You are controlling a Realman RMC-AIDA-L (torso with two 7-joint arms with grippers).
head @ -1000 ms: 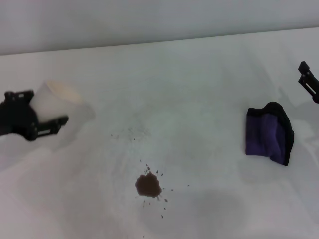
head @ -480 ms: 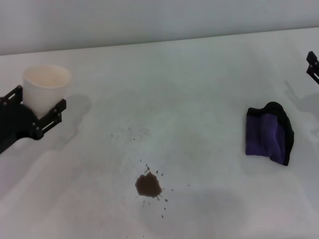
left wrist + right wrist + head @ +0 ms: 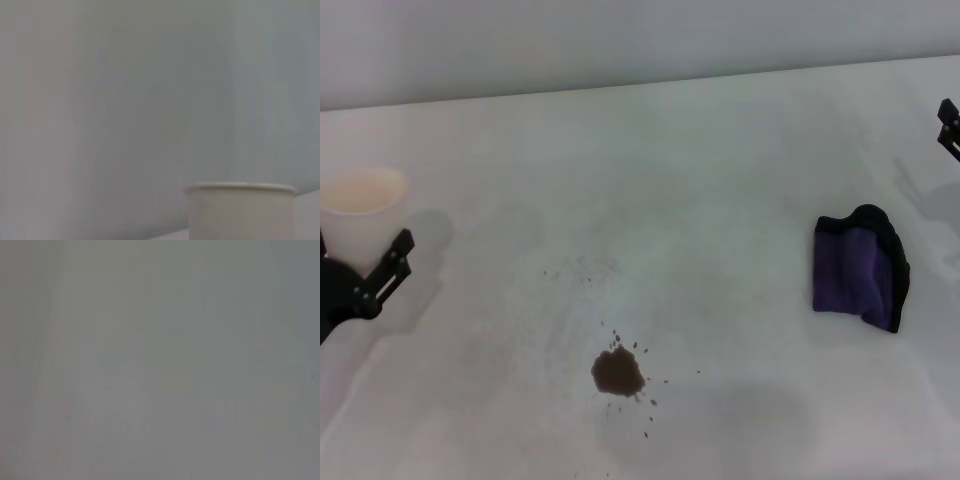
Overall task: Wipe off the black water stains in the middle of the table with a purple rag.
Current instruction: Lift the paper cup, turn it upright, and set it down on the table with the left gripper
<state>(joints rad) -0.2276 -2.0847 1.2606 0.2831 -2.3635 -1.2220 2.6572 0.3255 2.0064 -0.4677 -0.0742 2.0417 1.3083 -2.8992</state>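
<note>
The black water stains point(image 3: 617, 373) are a small dark blotch ringed by specks on the white table point(image 3: 720, 200), near its front middle. The purple rag point(image 3: 860, 268) lies crumpled at the right, apart from the stains. My left gripper point(image 3: 370, 250) is at the far left edge, around a white paper cup point(image 3: 358, 200) that stands upright; one black finger point(image 3: 388, 265) shows in front of the cup. The cup also shows in the left wrist view point(image 3: 240, 210). My right gripper point(image 3: 950, 125) is only a small black part at the far right edge, behind the rag.
Faint grey speckles point(image 3: 582, 268) lie above the stains. A pale wall point(image 3: 620, 40) runs along the table's far edge. The right wrist view shows only blank grey.
The left gripper has moved left and toward the front with the cup, which went from tilted to upright. The right gripper has drawn back toward the right edge. Rag and stains have not moved.
</note>
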